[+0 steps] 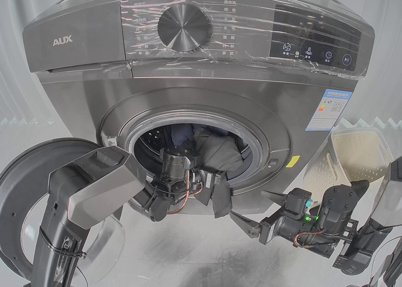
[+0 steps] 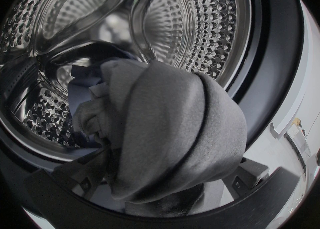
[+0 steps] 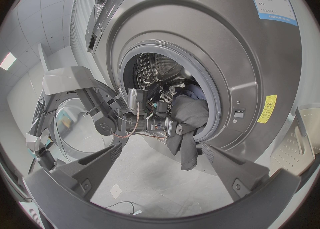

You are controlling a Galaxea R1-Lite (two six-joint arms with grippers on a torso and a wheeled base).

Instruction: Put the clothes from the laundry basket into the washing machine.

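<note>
The washing machine (image 1: 201,91) stands with its round opening (image 1: 197,149) uncovered. My left gripper (image 1: 209,180) is at the mouth of the drum (image 2: 173,22), open, with a dark grey garment (image 2: 173,122) bunched between and over its fingers (image 2: 248,174). One end of that garment (image 1: 220,200) hangs out over the door seal. Bluish clothes (image 2: 80,89) lie deeper in the drum. My right gripper (image 1: 247,203) hovers open and holding nothing, low in front of the machine and right of the opening. The cream laundry basket (image 1: 360,154) leans at the machine's right side.
The machine's glass door (image 1: 25,183) is swung wide open to the left, behind my left arm. Pale floor (image 1: 201,250) stretches in front of the machine. The basket's perforated wall (image 3: 293,146) is close to my right arm.
</note>
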